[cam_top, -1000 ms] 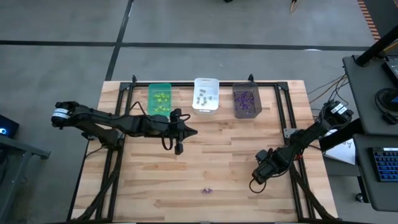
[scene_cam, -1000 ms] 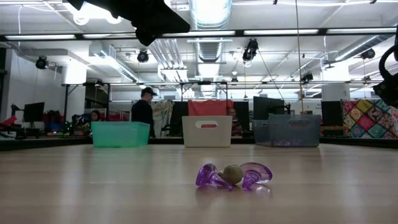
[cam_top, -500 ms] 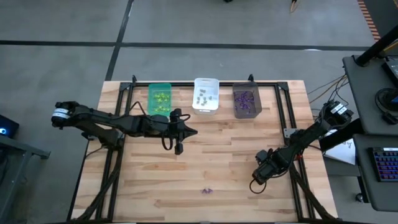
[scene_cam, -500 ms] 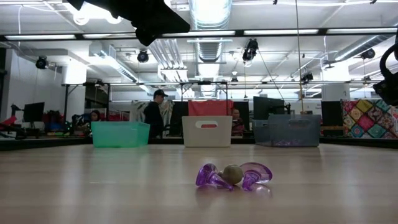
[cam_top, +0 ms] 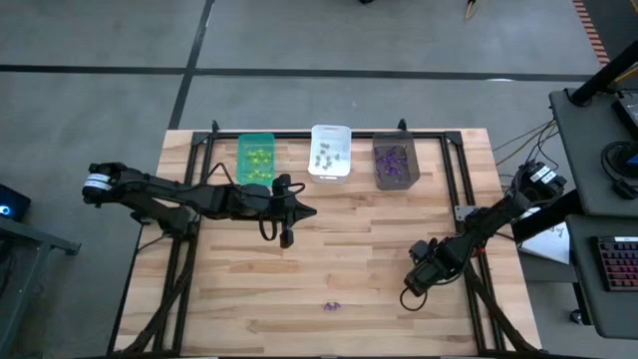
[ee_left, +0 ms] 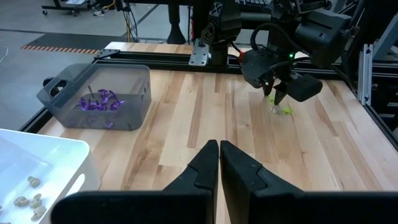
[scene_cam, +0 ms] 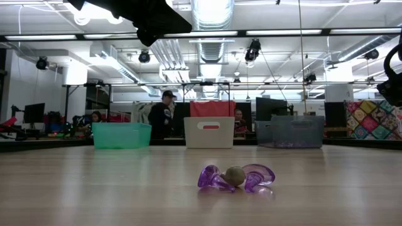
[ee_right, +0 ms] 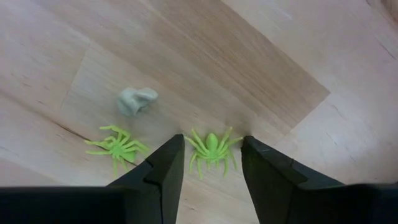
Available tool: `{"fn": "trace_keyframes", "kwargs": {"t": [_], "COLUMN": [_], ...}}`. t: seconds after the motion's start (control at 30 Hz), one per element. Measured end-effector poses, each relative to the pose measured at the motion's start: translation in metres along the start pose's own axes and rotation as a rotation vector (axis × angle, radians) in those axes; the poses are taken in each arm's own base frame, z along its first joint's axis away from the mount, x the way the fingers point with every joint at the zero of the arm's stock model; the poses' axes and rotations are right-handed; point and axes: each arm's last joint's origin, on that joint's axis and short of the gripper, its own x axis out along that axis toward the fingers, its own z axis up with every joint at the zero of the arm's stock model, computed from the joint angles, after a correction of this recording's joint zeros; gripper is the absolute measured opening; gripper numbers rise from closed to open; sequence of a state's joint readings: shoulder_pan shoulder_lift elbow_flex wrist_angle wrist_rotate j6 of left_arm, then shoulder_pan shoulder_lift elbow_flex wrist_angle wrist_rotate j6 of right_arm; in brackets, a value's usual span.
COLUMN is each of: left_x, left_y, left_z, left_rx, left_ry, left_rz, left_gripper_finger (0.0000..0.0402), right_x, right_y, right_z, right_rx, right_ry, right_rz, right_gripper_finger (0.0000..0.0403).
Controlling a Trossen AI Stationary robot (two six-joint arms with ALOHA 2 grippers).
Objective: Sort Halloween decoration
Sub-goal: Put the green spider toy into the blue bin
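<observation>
Nothing on the tabletop [cam_top: 359, 249] has shifted since the earlier frames; only a person in the room behind has walked on. The right gripper [ee_right: 211, 163] hangs low with its fingers open astride a green spider [ee_right: 211, 149], whose body lies centred between them, a second spider [ee_right: 115, 148] and a grey trinket [ee_right: 137, 99] just beside. The left gripper [ee_left: 219, 163] waits mid-table, fingers closed, well apart.

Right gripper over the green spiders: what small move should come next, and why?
Probably close. The right gripper has its open fingers on either side of one green spider lying on the table; a second spider and a greyish piece lie clear of them.
</observation>
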State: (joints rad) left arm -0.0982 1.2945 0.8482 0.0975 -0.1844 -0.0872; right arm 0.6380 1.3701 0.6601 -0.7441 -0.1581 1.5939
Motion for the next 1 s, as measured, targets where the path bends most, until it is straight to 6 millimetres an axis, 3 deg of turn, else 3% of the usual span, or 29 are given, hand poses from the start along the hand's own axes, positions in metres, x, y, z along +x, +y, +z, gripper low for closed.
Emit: {"fn": "trace_keyframes", "kwargs": {"t": [0.13,0.47,0.7,1.0], "left_x": [0.0,0.0,0.0,-0.006], "left_y": [0.0,0.0,-0.001,-0.007], "left_z": [0.0,0.0,0.004,0.017], "left_rx": [0.0,0.0,-0.006,0.034], "left_ry": [0.0,0.0,-0.04,-0.132], "left_rz": [0.0,0.0,-0.013,-0.044], "left_gripper_finger": [0.0,0.0,0.0,0.0], "right_x": [0.0,0.0,-0.003,-0.022], "right_y": [0.0,0.001,0.004,0.005], "right_z": [0.0,0.0,0.0,-0.003], "right_rx": [-0.006,-0.024,-0.05,-0.054], "right_ry": [-0.001,-0.003,-0.005,-0.015], "right_rz": [0.001,0.015,0.019,-0.083], "right_gripper_finger": [0.0134,0.0017,0.0009,0.0009]}}
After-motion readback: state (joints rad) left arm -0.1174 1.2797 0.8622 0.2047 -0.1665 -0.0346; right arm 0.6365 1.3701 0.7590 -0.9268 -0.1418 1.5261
